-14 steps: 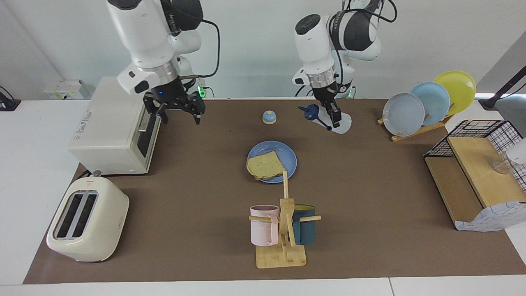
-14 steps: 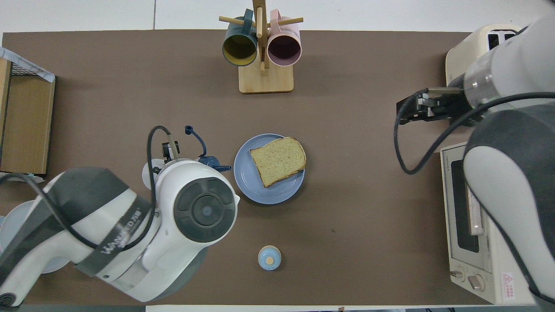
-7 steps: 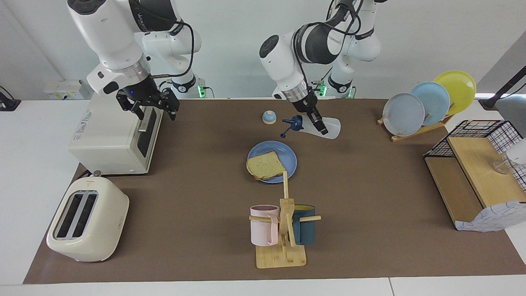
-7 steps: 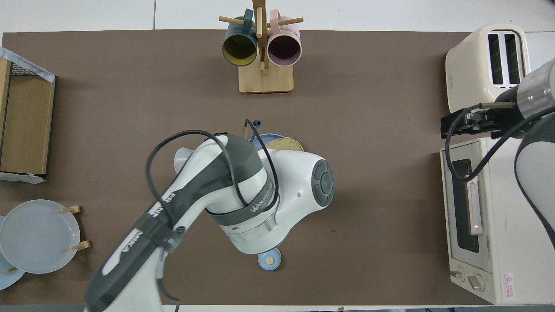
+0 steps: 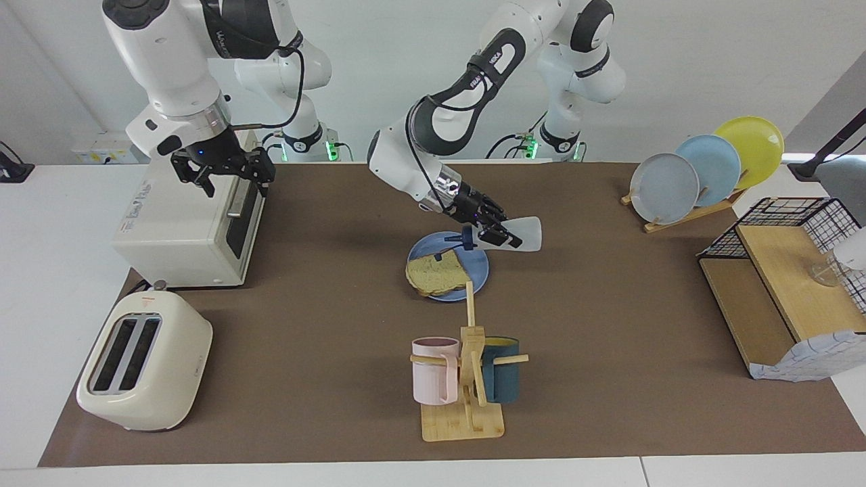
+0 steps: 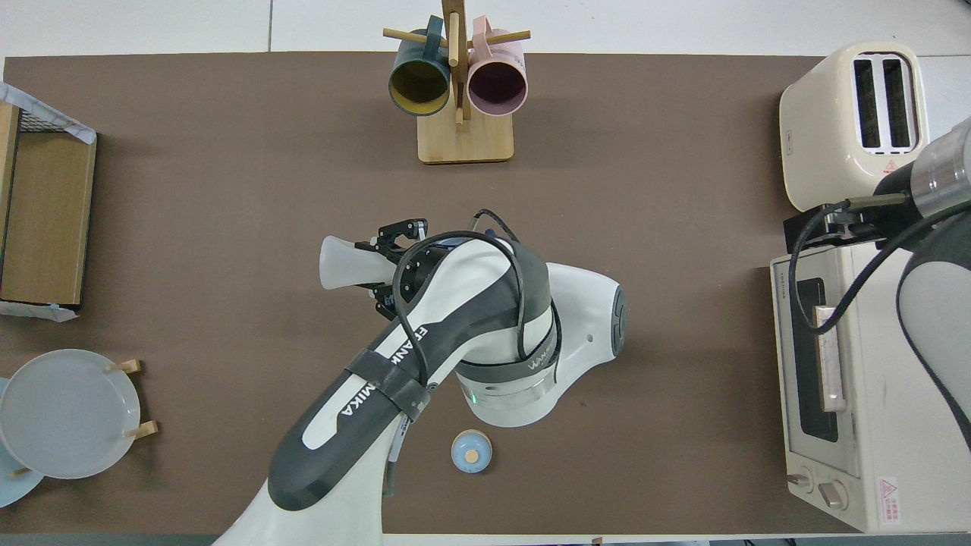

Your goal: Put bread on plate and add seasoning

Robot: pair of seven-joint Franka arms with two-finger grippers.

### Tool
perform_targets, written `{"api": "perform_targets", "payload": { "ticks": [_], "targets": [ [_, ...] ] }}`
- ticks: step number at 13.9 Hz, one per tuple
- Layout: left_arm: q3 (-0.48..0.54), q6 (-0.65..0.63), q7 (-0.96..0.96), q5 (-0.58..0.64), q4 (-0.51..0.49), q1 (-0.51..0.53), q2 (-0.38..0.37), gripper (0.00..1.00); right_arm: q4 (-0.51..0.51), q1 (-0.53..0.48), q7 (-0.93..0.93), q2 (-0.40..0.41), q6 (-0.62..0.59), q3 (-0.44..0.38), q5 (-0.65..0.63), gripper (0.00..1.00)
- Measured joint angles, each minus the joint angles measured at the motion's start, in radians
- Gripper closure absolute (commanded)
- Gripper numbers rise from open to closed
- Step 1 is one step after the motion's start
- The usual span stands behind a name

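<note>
The bread [image 5: 438, 274] lies on the blue plate [image 5: 479, 269] in the middle of the table. My left gripper [image 5: 497, 235] is shut on the seasoning [image 5: 524, 235], a whitish bottle held on its side over the plate's edge nearer the plate rack and wire shelf. Its dark blue nozzle cap [image 5: 465, 238] points toward the bread. In the overhead view the left arm hides plate and bread; only the seasoning [image 6: 345, 262] and the left gripper [image 6: 388, 262] stick out. My right gripper [image 5: 223, 177] hangs open over the toaster oven [image 5: 189, 223], holding nothing.
A mug rack [image 5: 467, 379] stands farther from the robots than the plate. A toaster [image 5: 143, 362] and the oven fill the right arm's end. A plate rack [image 5: 703, 169] and wire shelf [image 5: 785, 284] fill the left arm's end. A small bell [image 6: 471, 451] sits nearer the robots.
The left arm carried the seasoning from beside the plate to over its edge and tipped it sideways, nozzle toward the bread. The right gripper drew back over the toaster oven.
</note>
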Motion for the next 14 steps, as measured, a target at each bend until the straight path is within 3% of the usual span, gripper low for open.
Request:
{"api": "perform_targets", "payload": {
  "ticks": [2, 5, 7, 14],
  "targets": [
    [0.0, -0.079, 0.005, 0.06, 0.008, -0.025, 0.054, 1.0, 0.0, -0.007, -0.008, 0.0, 0.0, 0.0, 0.0, 0.0],
    [0.005, -0.215, -0.008, 0.167, 0.085, -0.069, 0.215, 1.0, -0.001, -0.019, -0.034, 0.0, -0.001, 0.0, 0.0, 0.0],
    [0.006, -0.291, -0.008, 0.251, 0.112, -0.085, 0.276, 1.0, -0.002, -0.028, -0.052, 0.0, -0.001, 0.0, 0.0, 0.0],
    [0.008, -0.339, -0.004, 0.433, 0.057, -0.104, 0.294, 1.0, -0.006, -0.033, -0.076, 0.0, -0.001, 0.0, 0.0, 0.0]
  ]
}}
